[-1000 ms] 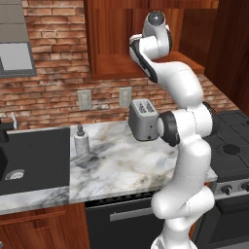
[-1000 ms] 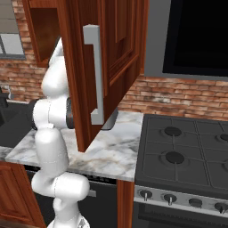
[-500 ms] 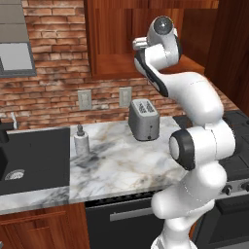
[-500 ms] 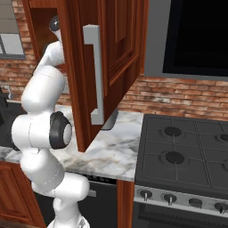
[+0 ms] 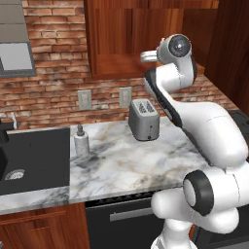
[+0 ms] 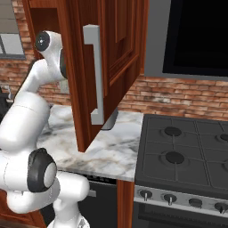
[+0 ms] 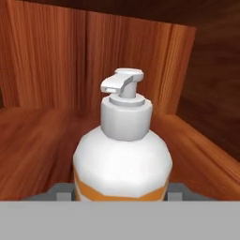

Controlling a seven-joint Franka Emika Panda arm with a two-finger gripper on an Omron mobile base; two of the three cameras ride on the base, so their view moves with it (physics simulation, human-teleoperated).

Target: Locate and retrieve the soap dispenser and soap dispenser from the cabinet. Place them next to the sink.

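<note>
An orange soap dispenser (image 7: 123, 164) with a white top and pump cap is held upright, lifted off the shelf of the reddish wooden cabinet (image 7: 42, 140), close in front of the hand camera. My gripper (image 7: 121, 193) is shut on its body, with a grey finger (image 7: 60, 191) at each side. In the left base view my hand (image 5: 149, 57) is drawing back out of the cabinet (image 5: 126, 39) above the counter. The taller grey marbled soap dispenser (image 5: 81, 141) stands on the marble counter right beside the black sink (image 5: 34, 158).
A silver toaster (image 5: 144, 119) sits on the counter below the cabinet, against the brick wall. The cabinet door (image 6: 113, 67) with its long grey handle (image 6: 94, 75) hangs open over the counter. A black stovetop (image 6: 187, 151) lies to the right.
My wrist has come down and to the right at the cabinet mouth, and the elbow has swung out toward the cameras. The grey dispenser and toaster have not moved.
</note>
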